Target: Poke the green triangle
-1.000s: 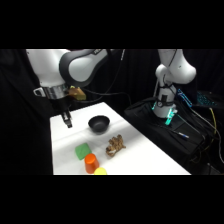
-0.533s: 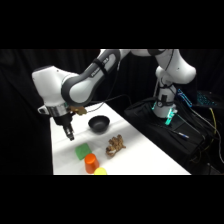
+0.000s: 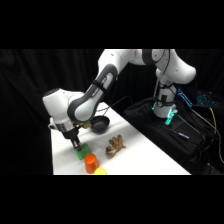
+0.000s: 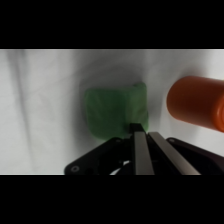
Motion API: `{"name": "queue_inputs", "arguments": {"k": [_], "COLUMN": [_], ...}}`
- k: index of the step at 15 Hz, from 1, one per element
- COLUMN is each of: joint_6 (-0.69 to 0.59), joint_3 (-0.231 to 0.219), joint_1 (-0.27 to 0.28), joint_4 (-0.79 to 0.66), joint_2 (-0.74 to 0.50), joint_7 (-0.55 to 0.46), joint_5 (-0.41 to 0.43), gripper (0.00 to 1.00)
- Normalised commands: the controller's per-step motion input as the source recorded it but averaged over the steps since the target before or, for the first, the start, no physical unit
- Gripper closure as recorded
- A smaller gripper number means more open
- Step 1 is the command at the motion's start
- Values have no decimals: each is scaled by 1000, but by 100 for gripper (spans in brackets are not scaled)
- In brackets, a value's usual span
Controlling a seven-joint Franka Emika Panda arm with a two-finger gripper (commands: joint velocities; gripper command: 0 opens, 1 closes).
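While the side view takes in the whole white desk [image 3: 145,155], the wrist view shows only a small patch of it, filled by the green triangle [image 4: 116,112] with the orange cylinder [image 4: 196,104] just beside it at the right edge. From the wrist, the gripper [image 4: 140,134] shows its two fingers [image 4: 140,150] pressed together into one narrow tip, holding nothing, and that tip touches the green triangle at its near edge. This contact is harder to judge from the side, where the gripper [image 3: 76,144] simply stands on the green triangle [image 3: 83,150] near the desk's front left corner.

The side view shows the other things: the orange cylinder [image 3: 90,163] just in front of the triangle, a yellow piece [image 3: 100,171] at the desk's front edge touching the cylinder, a brown lumpy object [image 3: 115,146] near the desk's middle, and a dark bowl [image 3: 100,125] farther back.

Reaching from its base [image 3: 165,102] at the upper right, the arm arches over the desk, bends down sharply, and points its gripper nearly straight down. No writing can be read.
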Motion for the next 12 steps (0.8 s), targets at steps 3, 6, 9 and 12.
{"name": "queue_inputs", "arguments": {"k": [3,6,9,12], "joint_6": [-55,-111,-103,-138], "joint_3": [81,63,-2,-40], "joint_1": [-95,-72,0,52], "joint_4": [242,145,-187,-412], "joint_2": [220,63,-332,-590], "joint_7": [-91,-68,37,132], "joint_5": [138,105,39,20], "gripper": [99,99,99,99]}}
